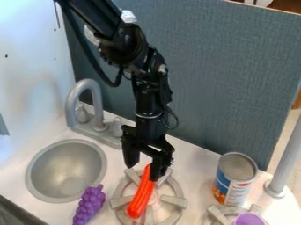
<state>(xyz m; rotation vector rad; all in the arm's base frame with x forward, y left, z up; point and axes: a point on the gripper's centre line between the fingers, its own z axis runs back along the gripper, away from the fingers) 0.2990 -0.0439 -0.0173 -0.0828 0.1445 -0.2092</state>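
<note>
My gripper (143,172) has its fingers apart. The long orange toy (141,197) lies on the burner (174,201), toward six o'clock from me, pointing nearly twelve to six, its top end close by.

Toy kitchen, sink (36,176), faucet (73,102), stove burner (119,203)

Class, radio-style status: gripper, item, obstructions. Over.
Gripper open, at one end of red toy. Red toy lies on burner. Purple grapes, can off to sides.
</note>
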